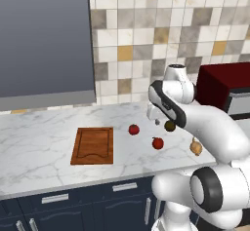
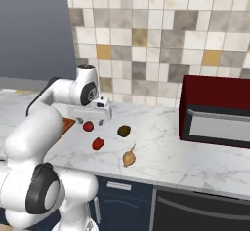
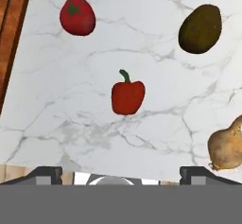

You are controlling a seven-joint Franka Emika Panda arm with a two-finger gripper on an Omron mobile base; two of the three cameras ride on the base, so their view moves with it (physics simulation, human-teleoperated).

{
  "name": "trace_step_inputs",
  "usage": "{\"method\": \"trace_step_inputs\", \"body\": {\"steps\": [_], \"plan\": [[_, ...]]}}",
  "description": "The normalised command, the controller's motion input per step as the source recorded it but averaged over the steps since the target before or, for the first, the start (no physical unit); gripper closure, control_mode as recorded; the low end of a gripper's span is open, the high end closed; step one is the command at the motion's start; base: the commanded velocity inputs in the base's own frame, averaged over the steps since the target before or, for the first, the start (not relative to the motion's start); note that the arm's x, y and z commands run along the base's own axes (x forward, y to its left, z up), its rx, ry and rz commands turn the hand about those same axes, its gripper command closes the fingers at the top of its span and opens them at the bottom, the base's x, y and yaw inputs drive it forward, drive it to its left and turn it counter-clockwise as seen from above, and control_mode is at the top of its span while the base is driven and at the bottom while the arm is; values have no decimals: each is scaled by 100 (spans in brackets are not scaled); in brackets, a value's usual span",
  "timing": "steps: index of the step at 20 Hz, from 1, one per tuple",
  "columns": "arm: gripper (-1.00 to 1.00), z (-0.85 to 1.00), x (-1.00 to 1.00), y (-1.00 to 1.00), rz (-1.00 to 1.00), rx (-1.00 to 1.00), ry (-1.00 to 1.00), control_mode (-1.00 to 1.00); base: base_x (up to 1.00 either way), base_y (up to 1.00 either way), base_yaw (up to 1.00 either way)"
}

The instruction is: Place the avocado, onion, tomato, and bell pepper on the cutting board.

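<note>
Avocado [image 3: 200, 29] sits in the upper right of my hand view, a dark olive ball lying alone on the white marble table [image 3: 71, 124]; I also see it in the left base view [image 1: 170, 125] just right of centre, close beside the arm's dark-jointed wrist, and in the right base view [image 2: 124, 131] near the middle of the frame. Down the right edge of the hand view the tan onion [image 3: 227, 147] is partly cut off by the frame; from the left base camera it [image 1: 196, 147] lies right of centre, against the white arm, and from the right base camera it [image 2: 129, 157] is below the avocado. I have the red bell pepper [image 3: 127, 95] with its green stem at the centre of the hand view, and the tomato [image 3: 77, 15] at the upper left, well apart from the pepper. The cutting board [image 1: 93, 145] lies bare at the left centre of the left base view, reddish-brown with its groove visible, and a corner of it [image 3: 10, 34] shows along the left edge of the hand view; none of the four vegetables touches it. My hand [image 3: 120, 173] hangs over the table with its jaws spread wide and nothing between them, the two dark fingertips [image 3: 45, 173] standing far apart at the bottom of the hand view.
</note>
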Motion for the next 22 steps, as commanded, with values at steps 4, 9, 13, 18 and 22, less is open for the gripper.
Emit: {"method": "trace_step_inputs", "body": {"steps": [4, 9, 13, 18, 22], "plan": [[-100, -65, 25, -7, 0, 1, 12, -100, 0, 0, 0], [-100, -61, 35, -1, 0, 3, 7, -100, 0, 0, 0], [-100, -59, 38, 0, 0, 1, 1, -100, 0, 0, 0], [-100, -50, 34, 0, 0, 0, 0, -100, 0, 0, 0], [-100, -15, 11, 0, 0, 0, 0, -100, 0, 0, 0]]}}
